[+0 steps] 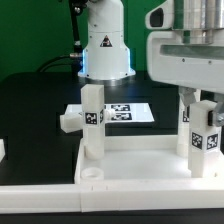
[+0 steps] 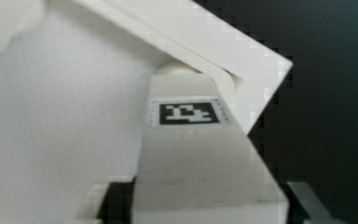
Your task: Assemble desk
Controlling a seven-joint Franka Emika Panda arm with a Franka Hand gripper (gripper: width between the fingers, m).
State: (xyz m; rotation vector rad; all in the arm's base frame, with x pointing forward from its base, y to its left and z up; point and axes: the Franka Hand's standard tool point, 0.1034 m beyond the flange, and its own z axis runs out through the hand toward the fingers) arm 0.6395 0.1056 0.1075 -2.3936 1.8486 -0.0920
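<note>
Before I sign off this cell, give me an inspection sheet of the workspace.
Surface: black table, marker board lying flat on it.
Job's things: tabletop in front, one socket empty; standing leg upright at its far corner; held leg upright over the right side.
Clutter: small white part lying beside the standing leg.
Grippers: gripper closed on the held leg, a finger on either side.
Cables: black cable behind the robot base, on the left.
Surroundings: robot base behind the table; green backdrop.
</note>
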